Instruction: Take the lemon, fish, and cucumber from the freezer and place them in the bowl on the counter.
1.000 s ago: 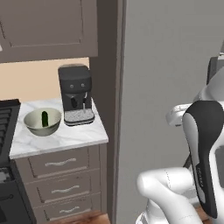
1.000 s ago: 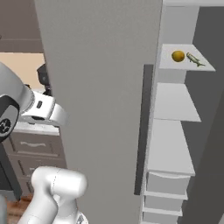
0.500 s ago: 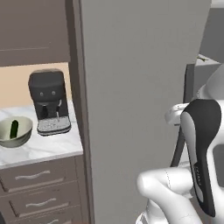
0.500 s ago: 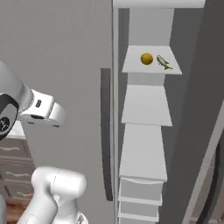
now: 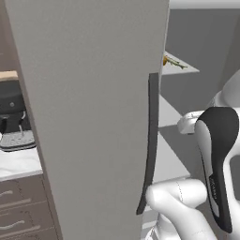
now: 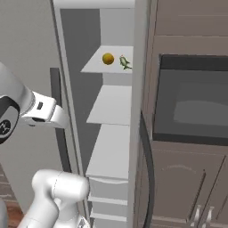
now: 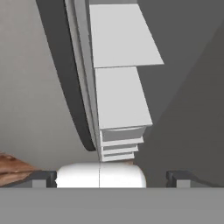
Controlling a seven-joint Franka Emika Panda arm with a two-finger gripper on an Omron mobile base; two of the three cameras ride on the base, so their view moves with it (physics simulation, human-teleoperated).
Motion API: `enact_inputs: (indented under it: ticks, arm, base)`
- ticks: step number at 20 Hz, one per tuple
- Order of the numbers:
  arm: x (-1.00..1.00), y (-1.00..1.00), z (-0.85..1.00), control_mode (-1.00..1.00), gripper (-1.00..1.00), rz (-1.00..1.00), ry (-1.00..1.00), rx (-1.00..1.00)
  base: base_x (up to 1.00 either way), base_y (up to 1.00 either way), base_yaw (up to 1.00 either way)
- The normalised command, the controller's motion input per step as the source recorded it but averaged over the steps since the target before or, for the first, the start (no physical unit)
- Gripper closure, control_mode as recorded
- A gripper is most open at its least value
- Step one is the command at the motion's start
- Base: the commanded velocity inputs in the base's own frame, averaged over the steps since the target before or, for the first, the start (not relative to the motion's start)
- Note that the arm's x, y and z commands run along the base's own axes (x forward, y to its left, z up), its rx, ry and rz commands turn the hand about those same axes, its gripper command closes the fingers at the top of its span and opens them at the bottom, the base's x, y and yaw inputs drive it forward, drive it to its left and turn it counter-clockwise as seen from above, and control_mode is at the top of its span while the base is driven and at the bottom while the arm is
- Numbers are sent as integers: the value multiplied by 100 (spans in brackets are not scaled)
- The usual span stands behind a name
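On the top shelf inside the open freezer, the lemon sits as a small round yellow-orange ball, and just beside it, toward the freezer's inner edge, lies the fish, a slim greenish-grey shape much the same length as the lemon's width or a little longer. In the left base view the fish peeks out past the edge of the broad flat grey door, with an orange sliver of the lemon at its near end. The door carries a long dark vertical handle and stands shut, beside pale shelves stepping down below the top one, then a stack of pale drawers at the bottom. To the left of the door, a strip of white veined tabletop carries a black coffee machine over grey-brown drawer fronts. To the right of the freezer, a dark oven window is set into brown cabinetry. The gripper hangs in front of the open freezer, its jaws spread wide with nothing between them; the hand view looks along the door edge at the lower shelves.
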Motion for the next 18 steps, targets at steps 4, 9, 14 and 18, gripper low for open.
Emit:
enact_inputs:
  ticks: [4, 9, 14, 18]
  arm:
    - [0, 0, 0, 100, -100, 0, 0, 0]
    - [0, 0, 0, 100, -100, 0, 0, 0]
    - [0, 0, 0, 100, -100, 0, 0, 0]
    - [0, 0, 0, 100, -100, 0, 0, 0]
  base:
    - [21, -63, 0]
    - [32, -55, 0]
    - [40, -54, 0]
    - [36, -64, 0]
